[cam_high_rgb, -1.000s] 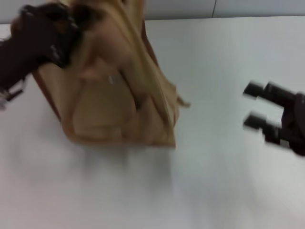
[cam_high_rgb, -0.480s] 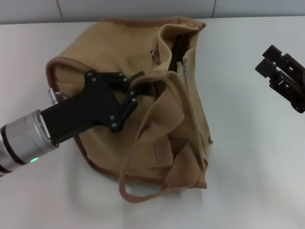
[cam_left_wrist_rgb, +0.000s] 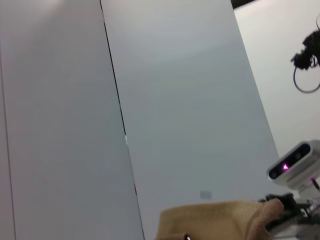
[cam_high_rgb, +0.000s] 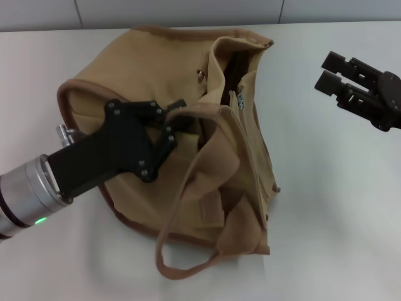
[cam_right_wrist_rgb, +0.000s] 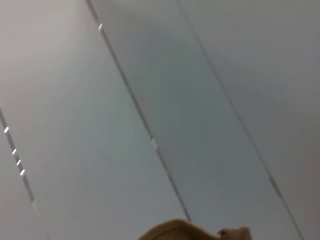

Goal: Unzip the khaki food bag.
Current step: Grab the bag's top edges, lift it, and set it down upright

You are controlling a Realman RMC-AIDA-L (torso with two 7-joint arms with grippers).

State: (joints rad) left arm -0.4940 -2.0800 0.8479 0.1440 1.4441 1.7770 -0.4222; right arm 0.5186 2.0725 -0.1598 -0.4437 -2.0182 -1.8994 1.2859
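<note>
The khaki food bag (cam_high_rgb: 150,69) lies slumped on its side on the white table (cam_high_rgb: 326,207). One webbing handle (cam_high_rgb: 188,263) loops toward the near edge. Its metal zipper pull (cam_high_rgb: 241,103) sits beside a dark open stretch of zipper (cam_high_rgb: 235,66). A metal snap (cam_high_rgb: 200,75) shows on the upper face. My left gripper (cam_high_rgb: 177,119) reaches in from the left and is closed on a fold of the bag's fabric near the handle. My right gripper (cam_high_rgb: 327,71) is open and empty, right of the bag, fingers toward it. Tan fabric shows in the left wrist view (cam_left_wrist_rgb: 215,220) and right wrist view (cam_right_wrist_rgb: 190,231).
Grey wall panels (cam_high_rgb: 188,12) run behind the table's far edge. Bare table lies right of and in front of the bag. A small camera unit with a pink light (cam_left_wrist_rgb: 295,162) shows in the left wrist view.
The bag went from tilted up and blurred to lying slumped on the table. My right gripper has moved a little left toward the bag. My left gripper keeps its hold.
</note>
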